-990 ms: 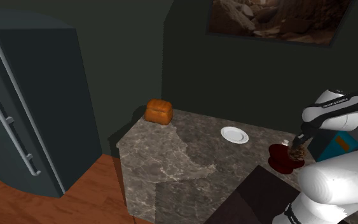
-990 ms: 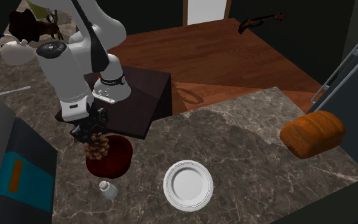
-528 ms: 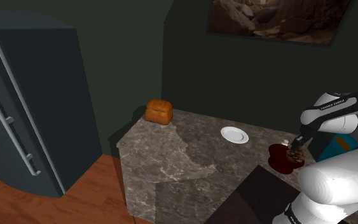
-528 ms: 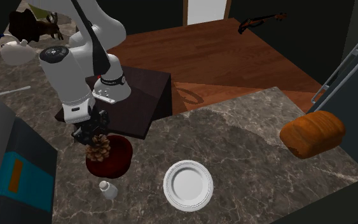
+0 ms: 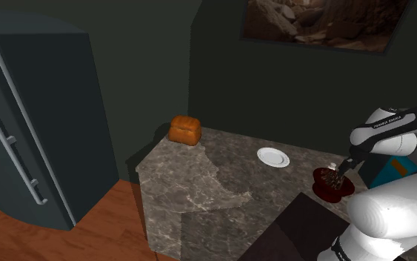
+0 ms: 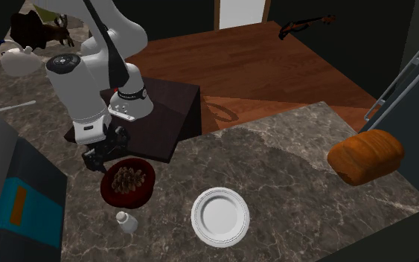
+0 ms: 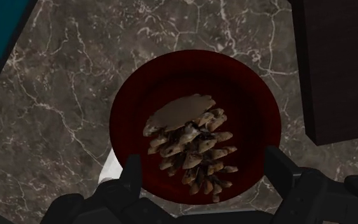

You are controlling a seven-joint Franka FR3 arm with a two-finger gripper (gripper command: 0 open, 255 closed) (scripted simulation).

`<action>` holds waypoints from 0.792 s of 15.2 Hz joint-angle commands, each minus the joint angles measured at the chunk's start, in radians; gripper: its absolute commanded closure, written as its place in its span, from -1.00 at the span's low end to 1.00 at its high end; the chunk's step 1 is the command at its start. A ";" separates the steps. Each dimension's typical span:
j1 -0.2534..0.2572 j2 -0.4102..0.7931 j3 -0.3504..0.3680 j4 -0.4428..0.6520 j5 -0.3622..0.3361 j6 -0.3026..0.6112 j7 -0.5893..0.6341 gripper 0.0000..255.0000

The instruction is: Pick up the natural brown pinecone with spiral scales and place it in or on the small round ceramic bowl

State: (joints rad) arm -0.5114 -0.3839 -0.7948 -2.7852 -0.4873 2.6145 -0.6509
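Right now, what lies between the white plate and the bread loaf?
Only bare stone counter between the plate and the loaf, in the second exterior view.

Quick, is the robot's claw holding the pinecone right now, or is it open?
Gripper: open, holding nothing. The pinecone lies in the dark red bowl between the spread fingers, untouched.

Pinecone (image 7: 190,143) lies in the bowl (image 7: 258,86) (plate (image 6: 219,216) just beside), bread (image 6: 365,156) well apart.
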 commanded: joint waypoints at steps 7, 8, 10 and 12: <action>-0.056 -0.169 0.088 0.026 -0.017 -0.196 0.021 -1.00; -0.056 -0.169 0.088 0.026 -0.017 -0.196 0.021 -1.00; -0.056 -0.169 0.088 0.026 -0.017 -0.196 0.021 -1.00; -0.056 -0.169 0.088 0.026 -0.017 -0.196 0.021 -1.00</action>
